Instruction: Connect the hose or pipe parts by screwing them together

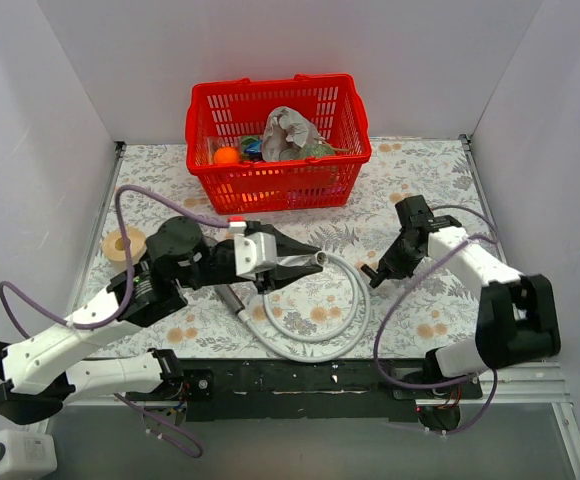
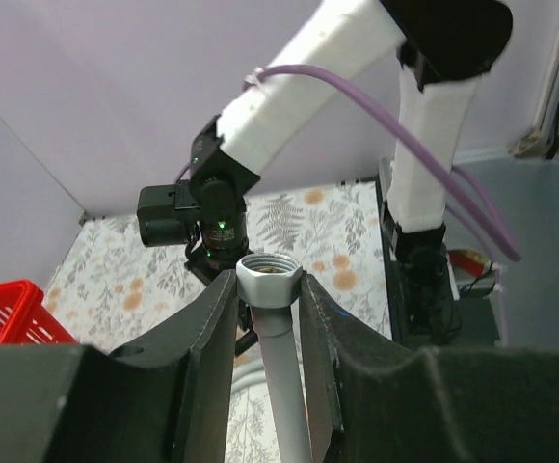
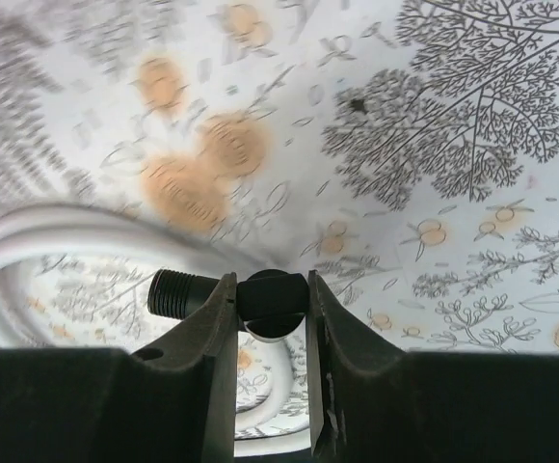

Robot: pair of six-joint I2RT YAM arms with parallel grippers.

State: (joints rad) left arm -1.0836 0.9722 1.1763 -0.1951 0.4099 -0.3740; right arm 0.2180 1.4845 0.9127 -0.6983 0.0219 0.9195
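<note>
Over floral bench [image 1: 420,190], left tool [image 1: 312,260], arm stretched rightward, is clamped on hose end nut [image 2: 269,278]; right tool [image 3: 272,301], angled downward, is closed around dark threaded pipe fitting [image 3: 178,292].

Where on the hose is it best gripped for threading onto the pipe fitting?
Likely at the end, on the metal nut, pinched from the sides, as the left end effector does; the nut's open mouth is left clear.

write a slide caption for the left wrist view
Left gripper shut on the hose's end nut, right arm beyond
</note>
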